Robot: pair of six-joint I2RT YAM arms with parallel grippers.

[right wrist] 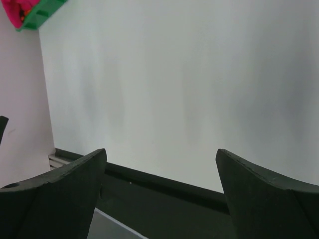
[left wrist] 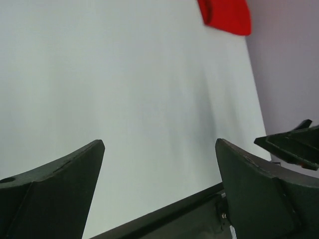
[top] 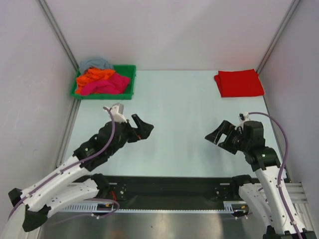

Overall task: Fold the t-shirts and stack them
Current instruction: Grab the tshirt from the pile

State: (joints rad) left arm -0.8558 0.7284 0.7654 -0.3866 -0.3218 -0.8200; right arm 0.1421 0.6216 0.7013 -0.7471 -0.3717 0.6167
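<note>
The left gripper (top: 142, 128) and right gripper (top: 215, 135) are being held spread and empty, the crumpled t-shirts (top: 102, 79) being held in the green tray (top: 127, 74) ahead-left of the left claw, judged nearer, the folded red t-shirt (top: 239, 83) being seen beyond the right.

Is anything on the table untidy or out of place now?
The grey cloth t-shirt spills over the far rim of the green plastic tray, where the crumpled orange t-shirt and magenta pink t-shirt are heaped. The folded red t-shirt lies neat at the far right.
</note>
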